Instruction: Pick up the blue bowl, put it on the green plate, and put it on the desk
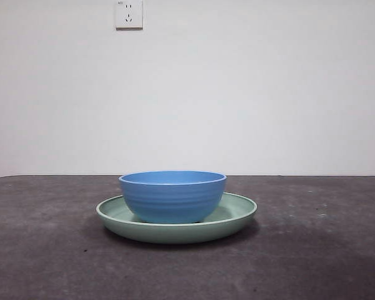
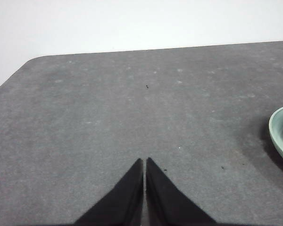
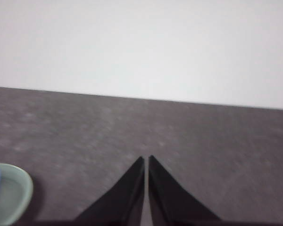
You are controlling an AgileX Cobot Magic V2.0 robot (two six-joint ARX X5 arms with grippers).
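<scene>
- Blue bowl (image 1: pixel 172 195), round, ridged and matte, sits upright inside the wide pale-green plate (image 1: pixel 232 216) on the dark grey desk (image 1: pixel 44 250).
- Left gripper (image 2: pixel 145 161) and right gripper (image 3: pixel 146 159): jaws closed, empty, apart from the plate.

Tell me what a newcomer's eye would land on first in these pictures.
The blue bowl stands upright in the middle of the green plate, which rests on the desk at the centre of the front view. Both the left pincer and the right pincer are shut, empty and well clear of the plate.
</scene>
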